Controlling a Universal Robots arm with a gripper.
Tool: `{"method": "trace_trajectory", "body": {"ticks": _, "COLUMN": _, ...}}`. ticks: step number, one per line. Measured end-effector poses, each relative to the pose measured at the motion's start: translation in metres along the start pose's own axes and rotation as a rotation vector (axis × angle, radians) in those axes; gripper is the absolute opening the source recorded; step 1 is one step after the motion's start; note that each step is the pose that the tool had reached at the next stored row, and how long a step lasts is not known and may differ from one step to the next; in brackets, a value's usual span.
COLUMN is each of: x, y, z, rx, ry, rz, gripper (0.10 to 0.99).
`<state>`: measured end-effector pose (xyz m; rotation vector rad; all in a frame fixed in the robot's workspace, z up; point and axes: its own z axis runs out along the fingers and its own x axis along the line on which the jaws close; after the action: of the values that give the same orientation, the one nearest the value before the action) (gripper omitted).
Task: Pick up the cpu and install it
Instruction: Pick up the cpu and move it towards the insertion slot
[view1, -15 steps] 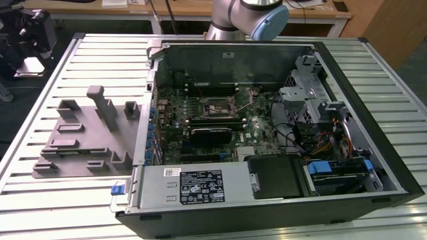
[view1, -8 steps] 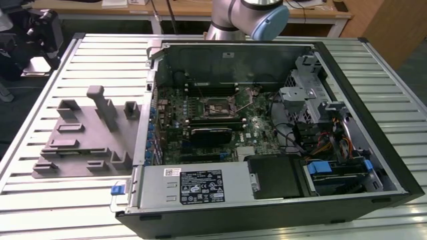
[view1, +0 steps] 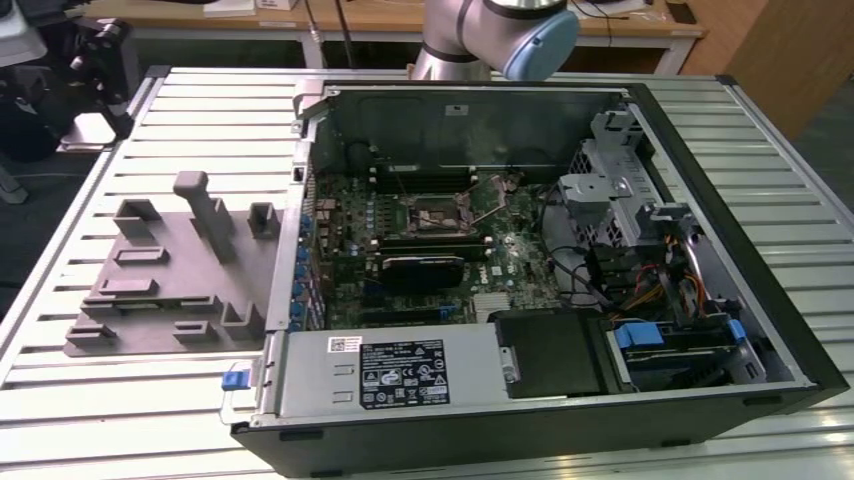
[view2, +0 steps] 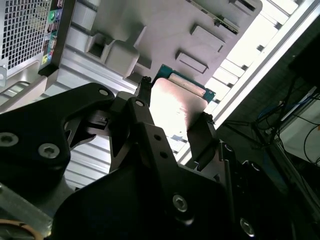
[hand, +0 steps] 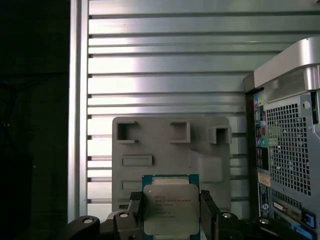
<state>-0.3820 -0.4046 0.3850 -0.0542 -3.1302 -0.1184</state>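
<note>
A ribbed aluminium tabletop (view1: 160, 420) carried everything. The open black computer tower case (view1: 561, 440) lay on its side across the centre and the exterior view's right. A flat grey moulded fixture plate (view1: 147, 300) sat on the exterior view's left. Your silver-and-blue robot arm (view1: 501, 30) entered at the top edge of that view.

In both wrist views your gripper (hand: 170, 200) had its black fingers (hand: 207, 210) set wide apart on two opposite edges of the small flat square cpu (hand: 170, 207) with the silver-grey metal top and green rim. The cpu hung in front of one edge of the fixture plate, well apart from the square black-framed motherboard socket (view1: 435, 215) in the middle of the case.

I judged the pick to be the step in hand, with the grasp made and the install not yet done. Seating the cpu would call for you to keep it flat and squared to the socket frame.

The cpu hung clear of the plate. Its underside was hidden, and the fingers were cut off at the frame edge. Whether the socket's retaining frame stood open was too small to make out.
</note>
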Motion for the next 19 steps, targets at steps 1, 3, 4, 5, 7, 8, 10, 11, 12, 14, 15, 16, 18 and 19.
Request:
{"method": "trace_trajectory", "body": {"ticks": 1, "x": -0.0015, "y": 0.0002, "z": 0.0000, "rx": 0.000, "ry": 0.0000, "rz": 0.000, "gripper": 0.541}}
{"method": "trace_trajectory", "body": {"ticks": 3, "x": -0.0043, "y": 0.0005, "z": 0.0000, "rx": 0.000, "ry": 0.0000, "rz": 0.000, "gripper": 0.541}}
{"method": "trace_trajectory", "body": {"ticks": 4, "x": -0.0057, "y": 0.0007, "z": 0.0000, "rx": 0.000, "ry": 0.0001, "rz": 0.000, "gripper": 0.541}}
{"method": "trace_trajectory", "body": {"ticks": 5, "x": -0.0071, "y": 0.0009, "z": 0.0000, "rx": 0.000, "ry": 0.0000, "rz": 0.000, "gripper": 0.541}}
{"method": "trace_trajectory", "body": {"ticks": 7, "x": -0.0099, "y": 0.0013, "z": 0.0000, "rx": 0.000, "ry": 0.0001, "rz": 0.000, "gripper": 0.541}}
{"method": "trace_trajectory", "body": {"ticks": 8, "x": -0.0113, "y": 0.0014, "z": -0.0001, "rx": 0.000, "ry": 0.0001, "rz": 0.000, "gripper": 0.541}}
{"method": "trace_trajectory", "body": {"ticks": 10, "x": -0.0143, "y": 0.0018, "z": -0.0001, "rx": 0.000, "ry": 0.0001, "rz": 0.000, "gripper": 0.541}}
{"method": "trace_trajectory", "body": {"ticks": 11, "x": -0.0157, "y": 0.0020, "z": -0.0001, "rx": 0.000, "ry": 0.0001, "rz": 0.000, "gripper": 0.541}}
{"method": "trace_trajectory", "body": {"ticks": 12, "x": -0.0170, "y": 0.0022, "z": 0.0000, "rx": 0.000, "ry": 0.0000, "rz": 0.000, "gripper": 0.541}}
{"method": "trace_trajectory", "body": {"ticks": 14, "x": -0.0197, "y": 0.0025, "z": 0.0000, "rx": 0.000, "ry": 0.0000, "rz": 0.000, "gripper": 0.541}}
{"method": "trace_trajectory", "body": {"ticks": 15, "x": -0.0209, "y": 0.0027, "z": 0.0000, "rx": 0.000, "ry": 0.0000, "rz": 0.000, "gripper": 0.541}}
{"method": "trace_trajectory", "body": {"ticks": 16, "x": -0.0222, "y": 0.0028, "z": -0.0001, "rx": 0.000, "ry": 0.0001, "rz": 0.000, "gripper": 0.541}}
{"method": "trace_trajectory", "body": {"ticks": 18, "x": -0.0249, "y": 0.0032, "z": -0.0001, "rx": 0.000, "ry": 0.0001, "rz": 0.000, "gripper": 0.541}}
{"method": "trace_trajectory", "body": {"ticks": 19, "x": -0.0261, "y": 0.0034, "z": 0.0000, "rx": 0.000, "ry": 0.0000, "rz": 0.000, "gripper": 0.541}}
